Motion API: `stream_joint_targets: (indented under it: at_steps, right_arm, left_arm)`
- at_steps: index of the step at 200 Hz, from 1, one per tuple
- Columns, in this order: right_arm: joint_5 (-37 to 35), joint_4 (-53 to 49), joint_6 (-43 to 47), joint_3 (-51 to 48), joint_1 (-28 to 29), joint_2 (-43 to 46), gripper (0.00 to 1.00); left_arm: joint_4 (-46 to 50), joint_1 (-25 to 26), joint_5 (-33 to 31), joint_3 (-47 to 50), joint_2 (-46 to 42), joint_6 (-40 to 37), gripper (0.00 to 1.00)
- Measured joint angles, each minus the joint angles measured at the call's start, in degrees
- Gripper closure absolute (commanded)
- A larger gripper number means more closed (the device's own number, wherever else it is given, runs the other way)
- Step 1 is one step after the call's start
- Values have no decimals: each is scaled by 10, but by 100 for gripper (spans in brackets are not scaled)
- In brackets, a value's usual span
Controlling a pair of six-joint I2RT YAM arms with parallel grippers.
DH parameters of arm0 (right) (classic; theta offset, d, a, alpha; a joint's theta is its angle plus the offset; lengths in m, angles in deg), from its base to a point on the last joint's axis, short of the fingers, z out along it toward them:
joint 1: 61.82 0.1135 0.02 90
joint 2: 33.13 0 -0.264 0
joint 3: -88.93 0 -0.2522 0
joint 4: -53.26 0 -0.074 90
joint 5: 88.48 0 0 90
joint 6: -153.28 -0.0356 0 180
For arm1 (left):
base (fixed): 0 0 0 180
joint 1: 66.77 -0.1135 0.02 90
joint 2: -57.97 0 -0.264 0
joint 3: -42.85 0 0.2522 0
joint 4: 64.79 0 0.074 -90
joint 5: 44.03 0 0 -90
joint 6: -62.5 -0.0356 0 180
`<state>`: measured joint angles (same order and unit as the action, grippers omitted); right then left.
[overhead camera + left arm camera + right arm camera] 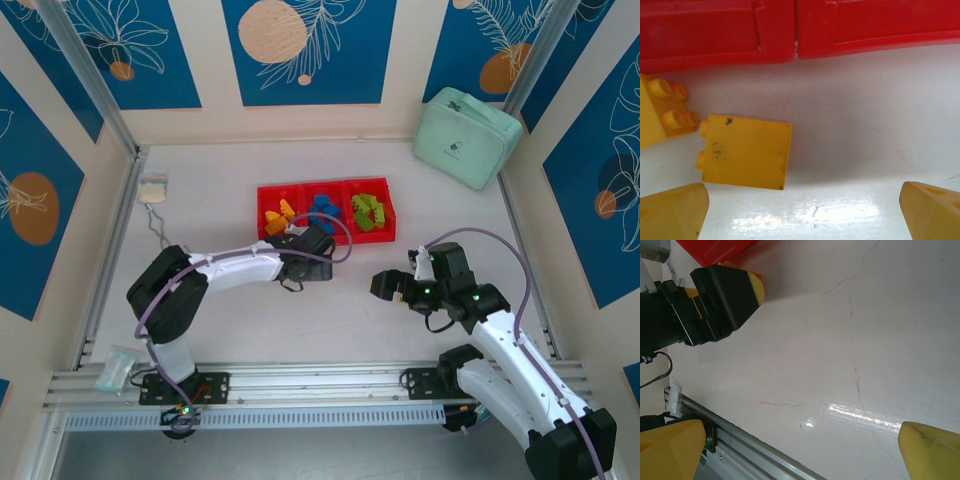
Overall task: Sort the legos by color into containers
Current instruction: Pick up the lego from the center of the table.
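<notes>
The red tray [388,212] holds yellow-orange legos [277,215] in its left compartment, blue legos [322,207] in the middle and light green legos [367,212] on the right. My left gripper [298,236] hovers low at the tray's front wall [720,35], open and holding nothing [805,210]. Just ahead of its left finger, a flat yellow brick [745,151] lies on the table, with a studded yellow brick [665,110] beside it. My right gripper [383,285] is open over bare table [800,450], apart from the tray.
A mint-green zippered case [465,135] stands at the back right. A small beige object [153,190] lies far left and a plastic bag [118,368] near the left base. The left arm's finger [756,287] and the table's metal rail [755,450] show in the right wrist view.
</notes>
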<state>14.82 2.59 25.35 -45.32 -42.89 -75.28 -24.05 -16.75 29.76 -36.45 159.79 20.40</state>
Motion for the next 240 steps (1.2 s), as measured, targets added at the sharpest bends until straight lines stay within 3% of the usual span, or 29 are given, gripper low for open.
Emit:
stream_joint_targets:
  at_steps: [82,141,170,240]
  right_arm:
    - [0,-5,4,0,-2,-1,1]
    - [0,-7,4,0,-2,-8,1]
    - [0,-9,4,0,-2,-8,1]
    - [0,-9,4,0,-2,-23,1]
  left_arm:
    - [20,-38,-4,-10,14,-55,13]
    - [20,-41,14,-42,56,-81,28]
    - [8,-41,26,-42,57,-77,41]
    - [-23,-42,42,-28,57,-72,49]
